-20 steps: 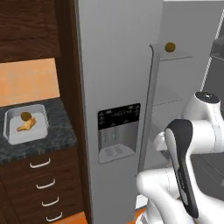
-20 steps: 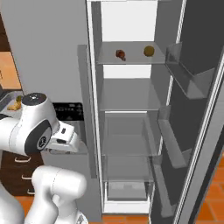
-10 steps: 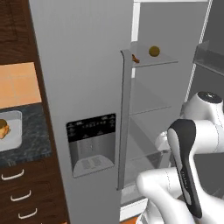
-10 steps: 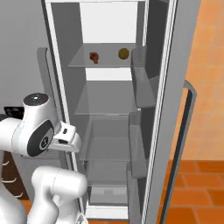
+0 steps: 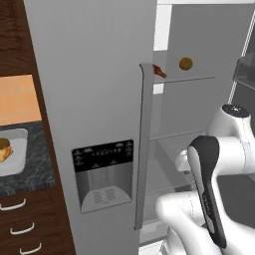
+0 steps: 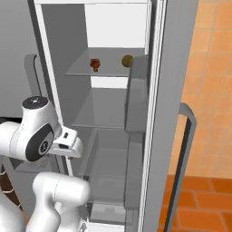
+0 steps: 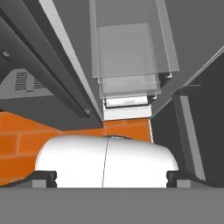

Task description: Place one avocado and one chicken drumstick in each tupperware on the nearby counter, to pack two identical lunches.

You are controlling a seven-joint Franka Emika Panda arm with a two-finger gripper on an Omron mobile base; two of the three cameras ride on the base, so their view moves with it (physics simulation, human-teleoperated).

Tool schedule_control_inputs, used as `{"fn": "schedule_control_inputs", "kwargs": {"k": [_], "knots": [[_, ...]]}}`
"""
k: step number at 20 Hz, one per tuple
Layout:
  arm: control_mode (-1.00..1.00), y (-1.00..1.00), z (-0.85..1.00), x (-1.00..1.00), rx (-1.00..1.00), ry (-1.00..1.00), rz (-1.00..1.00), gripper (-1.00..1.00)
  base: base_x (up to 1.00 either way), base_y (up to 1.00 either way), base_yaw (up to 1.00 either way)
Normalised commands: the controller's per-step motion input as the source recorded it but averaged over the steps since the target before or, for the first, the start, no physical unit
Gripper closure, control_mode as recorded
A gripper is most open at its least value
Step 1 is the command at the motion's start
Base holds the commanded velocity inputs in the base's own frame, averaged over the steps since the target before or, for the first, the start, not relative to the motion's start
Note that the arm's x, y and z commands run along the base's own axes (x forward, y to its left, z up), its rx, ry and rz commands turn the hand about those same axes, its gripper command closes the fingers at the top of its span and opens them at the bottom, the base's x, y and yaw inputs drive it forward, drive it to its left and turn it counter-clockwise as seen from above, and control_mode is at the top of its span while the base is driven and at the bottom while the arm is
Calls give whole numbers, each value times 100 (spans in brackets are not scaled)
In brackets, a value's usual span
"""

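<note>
**Fridge open, food on the top shelf; tray at the frame edge**

The fridge [image 6: 113, 136] stands with its right door [image 6: 167, 113] swung open; in the left base view the closed left door [image 5: 94, 124] hides only the left part of the interior. The arm [image 5: 214, 189] is folded low in front of it. On the top shelf [image 6: 108, 72] lie a reddish-brown drumstick [image 6: 94, 64] and, apart to its right, an avocado [image 6: 128, 60]; in the left base view the drumstick [image 5: 159, 71] is half hidden behind the door handle [image 5: 143, 149]. The bench [image 5: 25, 169] is cut off at the left edge, and so is the tray [image 5: 12, 154] on it, whose contents [image 5: 4, 148] are too clipped to name. The tool [image 7: 111, 177] points down at the orange floor [image 7: 26, 144] and the fridge's lower shelves, its tips [image 7: 43, 177] spread wide at the frame corners, gripping nothing.
</note>
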Motion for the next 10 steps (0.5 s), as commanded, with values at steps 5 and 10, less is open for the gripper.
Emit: {"fn": "schedule_control_inputs", "kwargs": {"k": [5,10], "knots": [[100,0,0,0,0,0,0,-100,4,-22,8],[-100,0,30,4,0,-10,4,-100,4,0,1]]}}
